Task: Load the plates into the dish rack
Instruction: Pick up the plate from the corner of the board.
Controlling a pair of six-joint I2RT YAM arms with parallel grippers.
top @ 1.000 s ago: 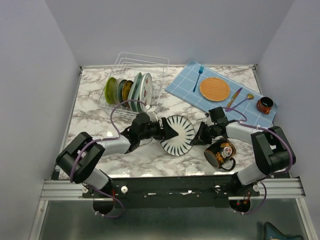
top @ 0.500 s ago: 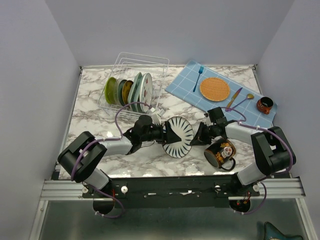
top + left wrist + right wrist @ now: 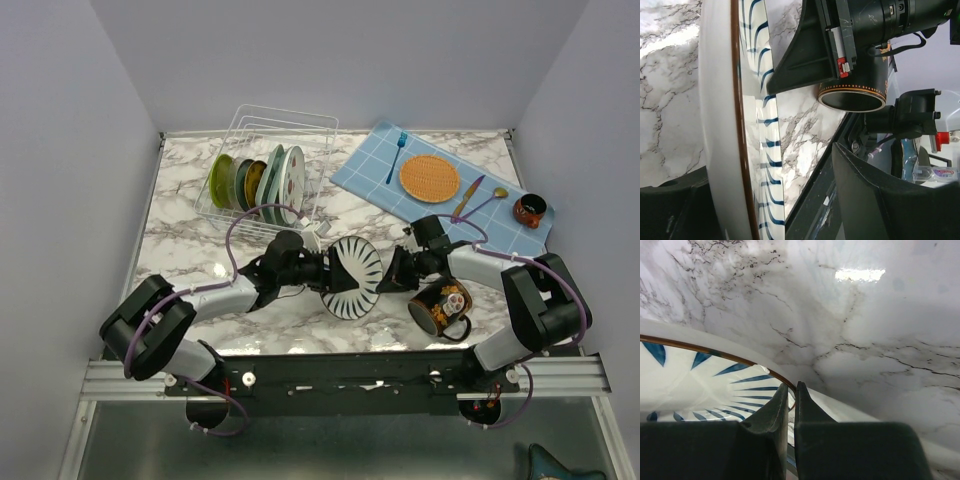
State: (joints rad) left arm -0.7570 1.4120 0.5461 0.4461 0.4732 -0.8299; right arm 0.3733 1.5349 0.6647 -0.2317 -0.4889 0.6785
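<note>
Right tool (image 3: 393, 272) pinches the plate (image 3: 355, 275) upright over the table (image 3: 190, 250), short of the rack (image 3: 318, 130); left tool (image 3: 334, 270) gapes astride its rim, seemingly untouching: release early and it topples

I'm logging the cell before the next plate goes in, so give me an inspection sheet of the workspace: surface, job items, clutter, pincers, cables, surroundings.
Surface: marble table, no spills seen.
Job's things: dish rack holds several plates on edge; blue-striped plate tilted up between the arms.
Clutter: black mug on its side by the right arm; blue cloth carrying orange mat, cutlery, small bowl.
Grippers: right pincer shut on the plate's rim; left pincer open, straddling the opposite rim.
Cables: purple cables loop along both arms.
Surroundings: plain walls; metal rail at near edge.
</note>
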